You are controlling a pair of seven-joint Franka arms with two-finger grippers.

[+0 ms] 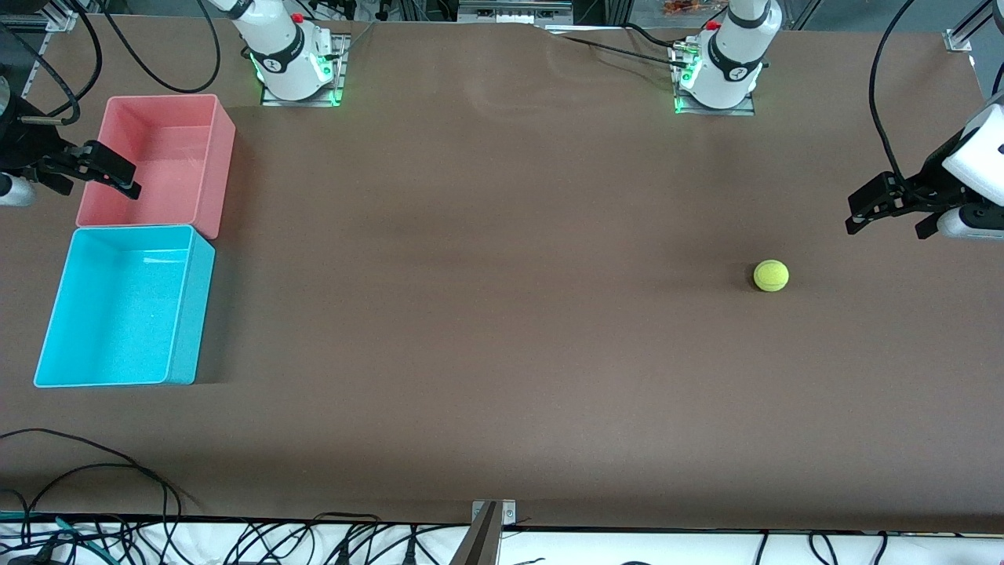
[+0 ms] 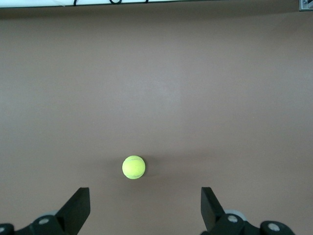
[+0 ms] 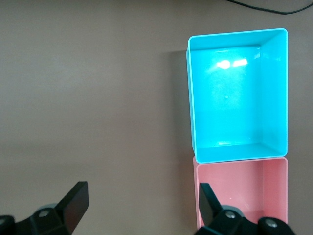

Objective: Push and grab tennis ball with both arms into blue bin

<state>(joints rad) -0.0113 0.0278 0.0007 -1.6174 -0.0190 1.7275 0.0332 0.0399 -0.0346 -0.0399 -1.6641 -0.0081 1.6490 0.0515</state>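
The tennis ball (image 1: 771,275) lies on the brown table toward the left arm's end; it also shows in the left wrist view (image 2: 133,167). My left gripper (image 1: 886,227) hangs open and empty above the table beside the ball, its fingers wide apart in the left wrist view (image 2: 145,205). The blue bin (image 1: 118,314) stands empty at the right arm's end and also shows in the right wrist view (image 3: 234,98). My right gripper (image 1: 98,191) is open and empty high above the table beside the inner edge of the pink bin (image 1: 157,157); it also shows in the right wrist view (image 3: 143,200).
The pink bin (image 3: 244,191) touches the blue bin and stands farther from the front camera. Both arm bases (image 1: 298,63) (image 1: 718,74) stand along the table's back edge. Black cables (image 1: 94,471) and a metal bracket (image 1: 492,518) lie at the front edge.
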